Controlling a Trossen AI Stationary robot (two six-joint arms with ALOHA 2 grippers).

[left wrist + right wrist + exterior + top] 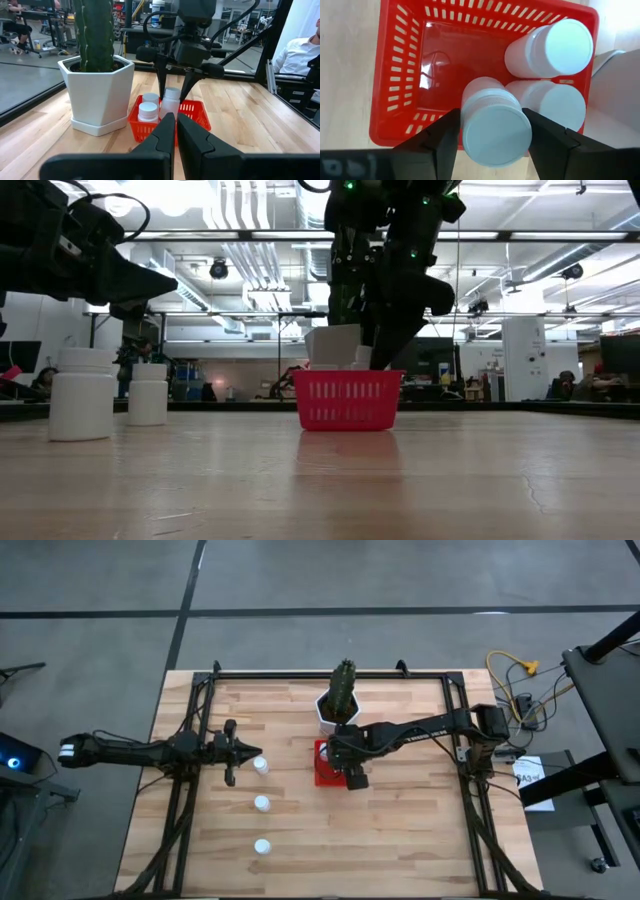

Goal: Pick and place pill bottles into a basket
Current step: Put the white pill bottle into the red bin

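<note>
The red basket stands on the table in front of the white cactus pot. It holds two white pill bottles, standing upright. My right gripper is over the basket, opening around a third pill bottle. Three more bottles stand on their bases on the table's left half. My left gripper hovers just left of the farthest of these, its fingers together and empty, as the left wrist view shows. My right gripper has the bottle between its two fingers at its top end, by the cap. The fingers come from above, pointing down. The bottle stands upright, its lower part inside the basket beside the other two; whether it rests on the basket's floor is hidden.
The white hexagonal pot with the tall green cactus stands right behind the basket, close to my right arm. A black frame rail runs around the tabletop. Bare wood lies at the near right. A person in a white shirt sits beyond the table.
</note>
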